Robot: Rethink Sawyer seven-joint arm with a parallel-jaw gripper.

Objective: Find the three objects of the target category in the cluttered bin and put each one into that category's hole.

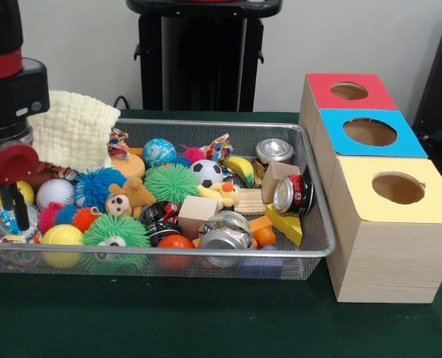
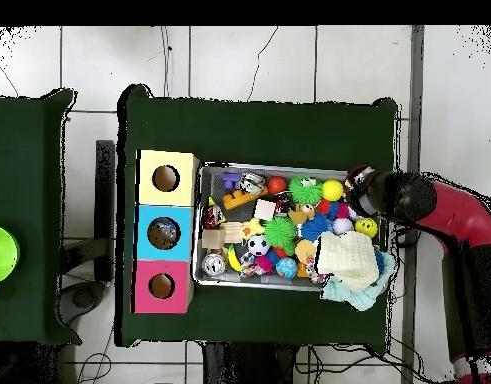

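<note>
Brimming wire-mesh bin (image 1: 314, 250) holds spiky balls (image 1: 171, 183), possibly a bottle (image 1: 4, 224).

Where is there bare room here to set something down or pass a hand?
Bare green table runs along the near side of the wire basket and the wooden boxes. Overhead, a cloth strip also lies free beyond the basket. Inside the basket it is crowded throughout; the arm stands at its end.

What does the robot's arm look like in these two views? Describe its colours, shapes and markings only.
The arm is a thick rounded tube, red along its length with black joint sections. Seen from the front, it is black with a red band, ending in a silvery collar and a round red cap above the end effector.
</note>
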